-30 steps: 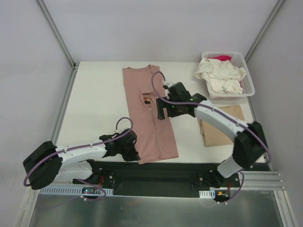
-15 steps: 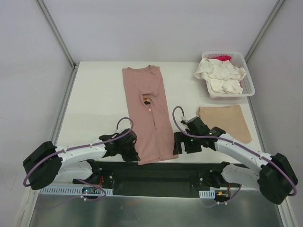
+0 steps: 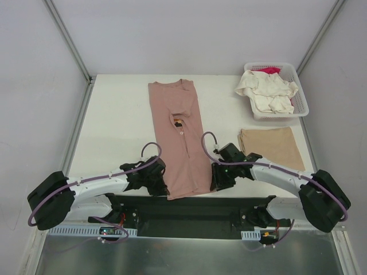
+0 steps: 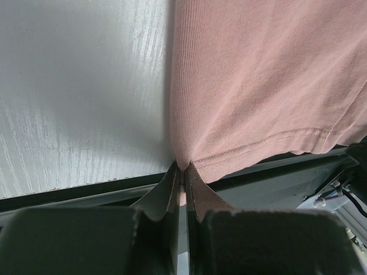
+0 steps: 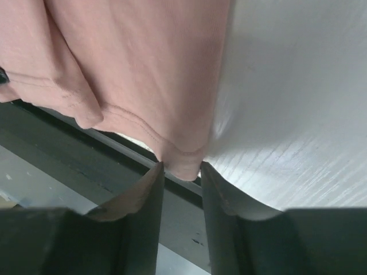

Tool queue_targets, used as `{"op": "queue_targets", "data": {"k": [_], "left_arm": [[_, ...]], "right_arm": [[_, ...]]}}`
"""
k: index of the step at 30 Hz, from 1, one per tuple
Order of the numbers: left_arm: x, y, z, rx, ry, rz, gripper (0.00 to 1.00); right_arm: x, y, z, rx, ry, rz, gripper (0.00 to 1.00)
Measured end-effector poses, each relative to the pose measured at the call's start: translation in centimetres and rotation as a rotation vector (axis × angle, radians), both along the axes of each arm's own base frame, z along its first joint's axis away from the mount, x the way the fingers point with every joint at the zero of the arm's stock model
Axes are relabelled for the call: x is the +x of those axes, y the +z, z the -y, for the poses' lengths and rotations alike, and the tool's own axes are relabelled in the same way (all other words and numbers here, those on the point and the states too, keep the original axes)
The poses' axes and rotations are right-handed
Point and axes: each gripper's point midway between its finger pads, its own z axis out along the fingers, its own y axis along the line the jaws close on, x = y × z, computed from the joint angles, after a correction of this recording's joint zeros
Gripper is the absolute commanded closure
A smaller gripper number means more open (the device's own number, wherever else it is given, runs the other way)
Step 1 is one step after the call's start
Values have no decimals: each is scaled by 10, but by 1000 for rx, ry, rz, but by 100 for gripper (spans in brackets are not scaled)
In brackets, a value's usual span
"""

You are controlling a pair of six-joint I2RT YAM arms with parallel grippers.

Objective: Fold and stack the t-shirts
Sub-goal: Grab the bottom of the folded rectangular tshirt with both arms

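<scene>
worktop (image 3: 114, 114): white surface that carries the tees and the basket.
pink tee (image 3: 180, 143): lies flat as a long narrow strip down the middle of the worktop. Its neck is at 12 o'clock and its hem at 6 o'clock, reaching the near edge. A small print sits mid-strip, too small to read.
left hand (image 3: 163, 188): at 7 o'clock, low over the near edge. The jaws are pressed together on the left corner of the pink tee's hem, and the wrist view shows cloth pinched between them.
right hand (image 3: 217, 182): at 5 o'clock, level with the left hand across the strip. The jaws stand about a quarter open, one on either side of the hem's right corner. The wrist view shows the corner between the tips with the gap not closed on it.
tan tee (image 3: 269, 146): a flat folded rectangle at 4 o'clock, well apart from the pink tee and on the near side of the basket.
basket (image 3: 301, 100): white and slatted, in the 2 o'clock corner.
cream tees (image 3: 266, 91): a crumpled heap in the basket, spilling over its left rim.
magenta tee (image 3: 269, 70): a sliver showing at the basket's far side, beyond the cream tees.
</scene>
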Motion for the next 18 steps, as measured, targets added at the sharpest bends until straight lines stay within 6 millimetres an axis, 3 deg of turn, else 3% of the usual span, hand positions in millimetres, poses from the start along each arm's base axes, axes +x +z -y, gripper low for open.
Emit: {"op": "queue_targets", "data": {"k": [2, 6, 12, 18], "left_arm": [[-1, 0, -1, -3, -1, -1, 100], [-8, 0, -3, -22, -9, -17, 100], [-37, -7, -18, -40, -49, -66, 100], [-38, 16, -14, -151, -62, -10, 100]], "right_arm": [[-4, -2, -1, -3, 4, -11, 99], [-16, -4, -3, 0, 18, -24, 99], [-47, 9, -3, 51, 69, -9, 99], [-55, 16, 0, 67, 66, 5, 99]]}}
